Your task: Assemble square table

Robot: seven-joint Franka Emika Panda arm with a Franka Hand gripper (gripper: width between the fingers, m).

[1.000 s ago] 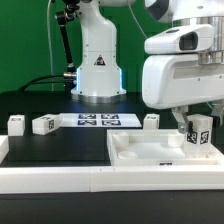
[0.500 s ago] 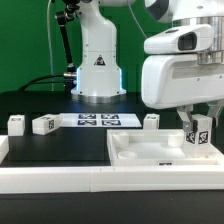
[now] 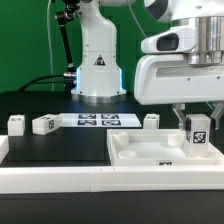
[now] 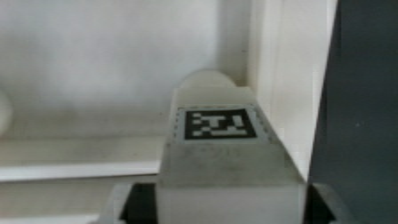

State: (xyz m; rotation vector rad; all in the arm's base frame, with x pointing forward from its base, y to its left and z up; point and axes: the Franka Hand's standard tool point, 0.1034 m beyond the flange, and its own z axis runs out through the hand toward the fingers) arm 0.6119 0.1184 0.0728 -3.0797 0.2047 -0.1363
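Gripper (image 3: 196,123) fingers visible in the exterior view below the bulky white wrist housing (image 3: 180,70), which is cut off at the top and right. Jaws closed tight on the held leg (image 3: 199,131), a short white plastic block with a black-and-white tag facing the camera. Its lower end sits low over the right front part of the tabletop (image 3: 140,152); contact cannot be told. In the wrist view the held leg (image 4: 222,160) fills the centre, soft and blurred, with its tag the only sharp patch. The gripper (image 4: 224,205) shows only as dark finger edges either side of it at the frame border. The tabletop (image 4: 107,150) behind is a smooth white blur with raised ridges. In the exterior view the tabletop is a glossy white slab with a notched corner and recessed top, cropped on the right; the small tag on its front face is too small to read. Three more legs stand on the matte black table (image 3: 60,150): far-left leg (image 3: 15,124), second leg (image 3: 44,125) just beside it, third leg (image 3: 150,120) by the tabletop's back edge. The marker board (image 3: 97,120) lies flat between them, in front of the robot base (image 3: 97,70). A white rail (image 3: 80,182) edges the front.
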